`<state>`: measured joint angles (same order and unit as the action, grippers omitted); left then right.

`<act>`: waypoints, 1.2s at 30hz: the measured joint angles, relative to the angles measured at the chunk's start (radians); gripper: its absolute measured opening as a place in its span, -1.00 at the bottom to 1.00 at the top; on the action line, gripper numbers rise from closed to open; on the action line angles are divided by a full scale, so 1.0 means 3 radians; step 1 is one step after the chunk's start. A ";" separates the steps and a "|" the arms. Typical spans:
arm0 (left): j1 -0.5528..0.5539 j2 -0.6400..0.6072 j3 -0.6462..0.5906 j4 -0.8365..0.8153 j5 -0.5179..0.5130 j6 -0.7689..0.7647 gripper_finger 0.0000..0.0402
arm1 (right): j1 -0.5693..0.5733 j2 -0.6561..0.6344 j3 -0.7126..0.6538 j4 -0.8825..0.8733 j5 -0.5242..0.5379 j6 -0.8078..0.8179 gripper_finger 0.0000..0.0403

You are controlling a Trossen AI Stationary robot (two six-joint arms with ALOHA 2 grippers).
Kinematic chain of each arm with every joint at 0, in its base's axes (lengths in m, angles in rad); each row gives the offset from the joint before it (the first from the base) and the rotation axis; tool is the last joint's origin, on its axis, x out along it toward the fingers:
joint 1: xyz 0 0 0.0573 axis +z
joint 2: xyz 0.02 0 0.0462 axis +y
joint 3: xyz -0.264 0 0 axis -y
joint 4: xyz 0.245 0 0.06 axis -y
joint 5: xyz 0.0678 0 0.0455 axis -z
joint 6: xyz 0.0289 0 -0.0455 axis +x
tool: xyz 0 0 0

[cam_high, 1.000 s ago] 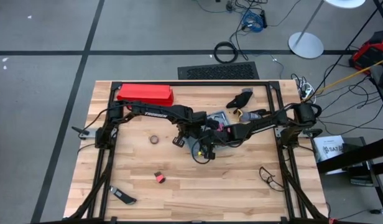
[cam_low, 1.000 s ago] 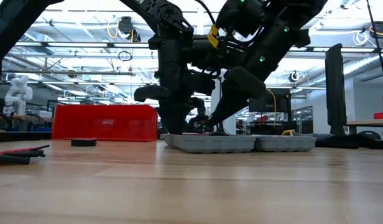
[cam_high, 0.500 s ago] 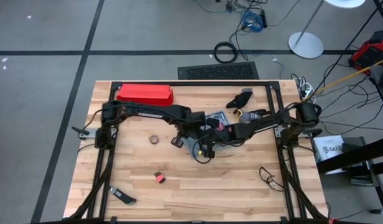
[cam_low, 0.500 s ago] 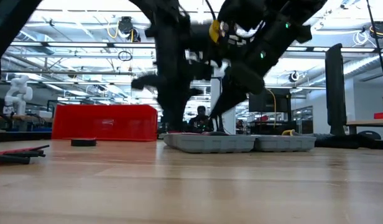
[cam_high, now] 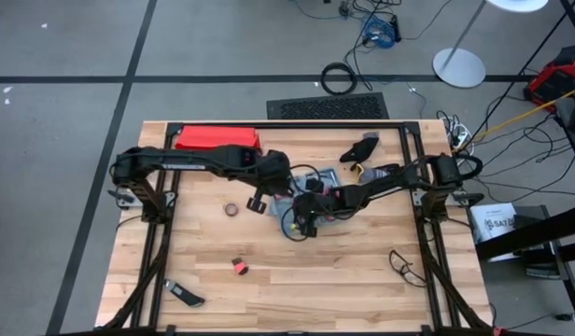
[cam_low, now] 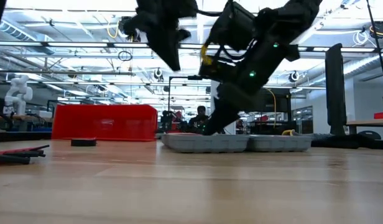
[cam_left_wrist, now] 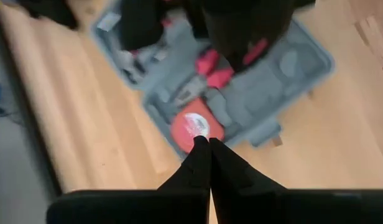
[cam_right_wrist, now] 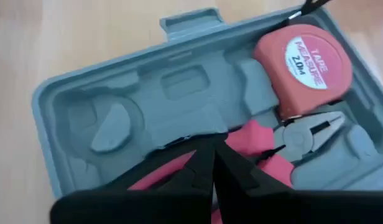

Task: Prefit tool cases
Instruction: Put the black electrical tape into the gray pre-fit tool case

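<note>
1. Since one second ago, your left arm has pulled back toward 9 o'clock and lifted away from the tool case [cam_high: 311, 179]; the left gripper [cam_high: 254, 203] now hangs high above the left end of the case. The case itself has moved slightly to the left.
2. The tool case lies open at the table centre, a little toward 12 o'clock. Inside, you see a red tape measure [cam_right_wrist: 311, 60] in its recess and pliers [cam_right_wrist: 303, 138] with red handles beside it.
3. The right gripper [cam_right_wrist: 214, 163] is low over the open case with its fingers pressed together, holding nothing that I can see. The left fingers are also pressed together and empty.
4. I judge the step in hand is to press the pliers fully into their moulded recess. Push down slowly with the closed tips on the handles, not on the tape measure.
5. Keep the left arm away, so the two arms do not collide above the case.
6. A small red object [cam_high: 239, 267] and a dark ring [cam_high: 231, 209] remain on the table; maybe they go next.
</note>
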<state>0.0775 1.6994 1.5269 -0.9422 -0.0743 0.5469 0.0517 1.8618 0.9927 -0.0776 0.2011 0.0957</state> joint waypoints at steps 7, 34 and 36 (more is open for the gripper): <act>-0.0005 -0.0100 0.0003 -0.0202 -0.0275 -0.0062 -0.99 | 0.0017 -0.0236 -0.0044 -0.0136 0.0074 -0.0097 -1.00; -0.0457 -0.0543 -0.1447 -0.0635 0.0106 -0.1721 -0.53 | 0.0024 -0.2618 -0.1110 -0.0945 0.0553 0.0473 -1.00; -0.0456 -0.0546 -0.1540 -0.0487 0.0143 -0.1721 -0.39 | 0.0024 -0.2640 -0.1139 -0.0923 0.0552 0.0510 -1.00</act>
<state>-0.0593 1.5356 1.0648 -1.0883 -0.0315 0.0305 0.0589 1.0698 0.6508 -0.3546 0.3666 0.2488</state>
